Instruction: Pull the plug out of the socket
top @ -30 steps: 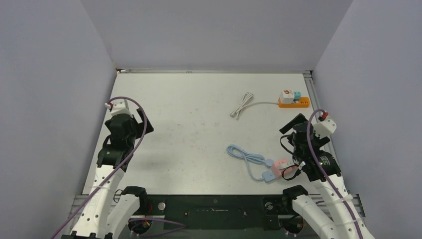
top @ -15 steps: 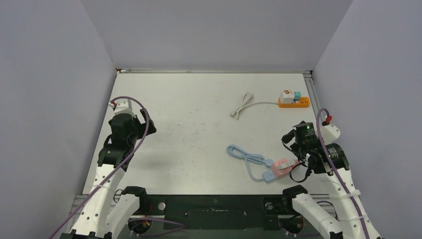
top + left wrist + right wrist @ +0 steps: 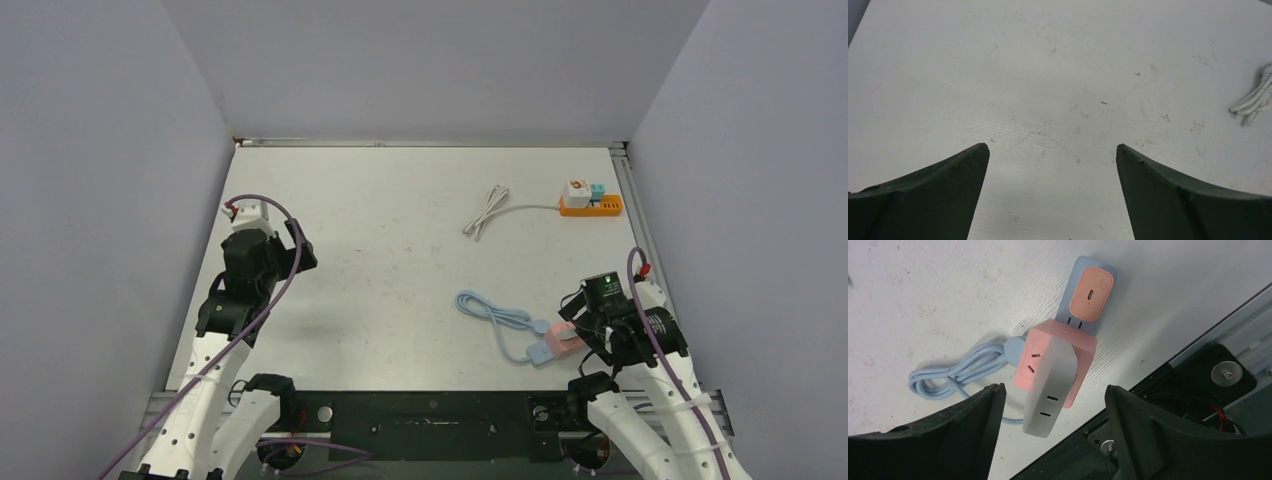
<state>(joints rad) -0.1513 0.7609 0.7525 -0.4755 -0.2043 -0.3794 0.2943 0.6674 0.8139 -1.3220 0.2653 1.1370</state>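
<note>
My left arm (image 3: 232, 295) runs up the left side of the table. Its elbow is bent, the forearm reaches away from the base, and the wrist is turned inward toward table centre. The left gripper (image 3: 1052, 148) is angled down at the surface with the jaws spread wide. Both dark fingers (image 3: 933, 195) show in the wrist view, gripping nothing. My right arm (image 3: 668, 395) is folded back tight over its base. Its wrist is low by the near edge and aimed left. The right gripper (image 3: 1054, 389) is tilted down with the jaws parted. One finger (image 3: 1158, 440) stands off on each side, and the pads aren't pressing on anything.
</note>
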